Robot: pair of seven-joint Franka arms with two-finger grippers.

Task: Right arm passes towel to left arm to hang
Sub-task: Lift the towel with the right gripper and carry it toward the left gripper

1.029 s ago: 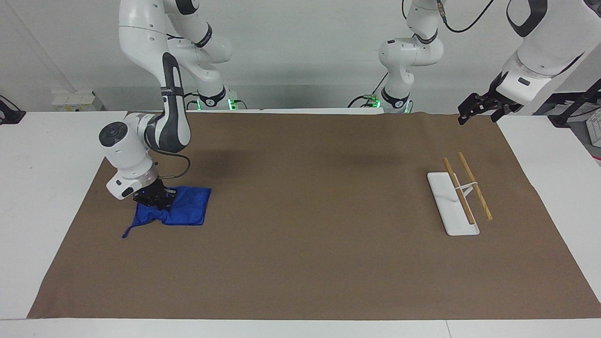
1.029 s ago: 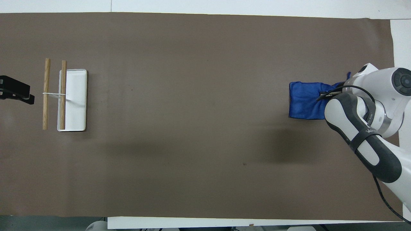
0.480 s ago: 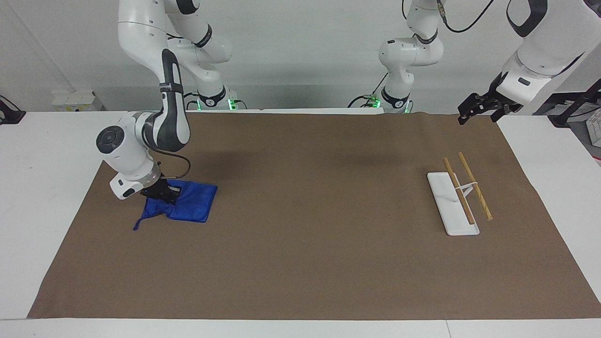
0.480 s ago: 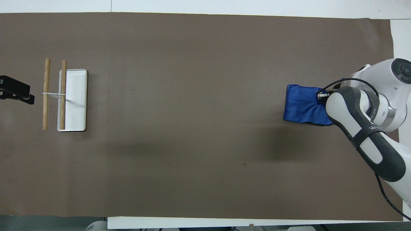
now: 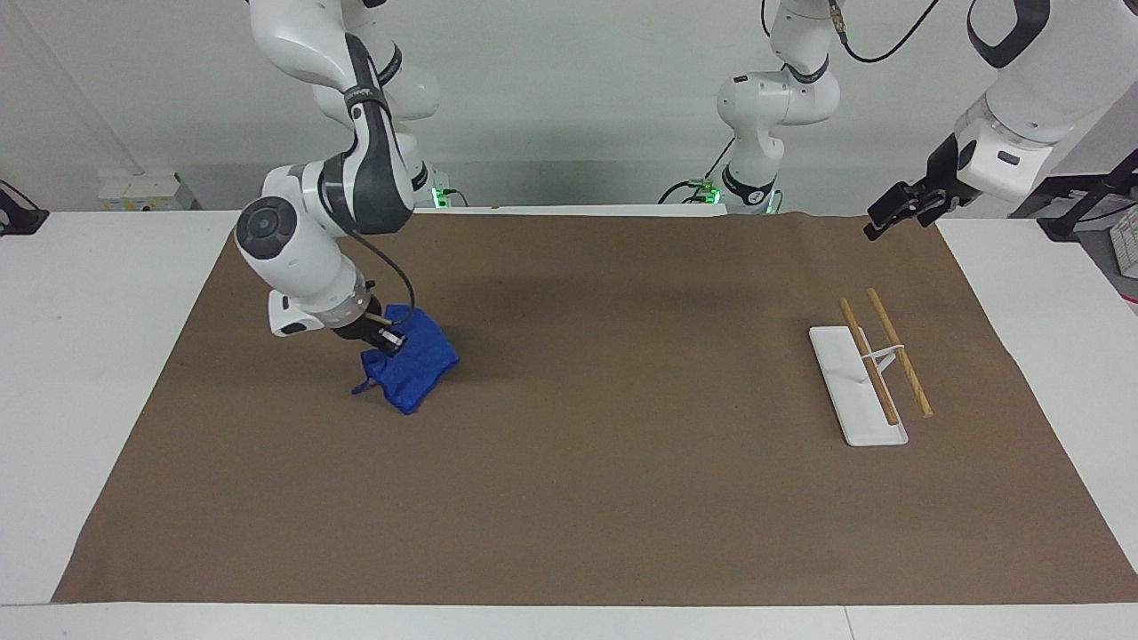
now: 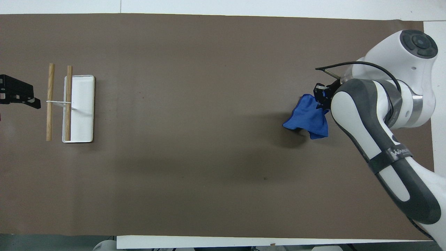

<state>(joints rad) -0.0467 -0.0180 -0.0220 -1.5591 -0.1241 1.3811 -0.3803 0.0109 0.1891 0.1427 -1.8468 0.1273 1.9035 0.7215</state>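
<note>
Blue towel (image 5: 412,366) hangs bunched from the right gripper (image 5: 384,339), clenched on its upper edge, over the brown mat (image 5: 587,498) toward the right arm's end of the table (image 5: 80,293). Its lowest fold hangs close to the mat; whether it touches cannot be told. The left gripper (image 5: 893,211) waits with jaws spread wide and holding nothing, raised over the mat's edge at the left arm's end. Near it on the mat stands a white-based rack (image 5: 858,387) carrying two wooden rods (image 5: 899,352).
</note>
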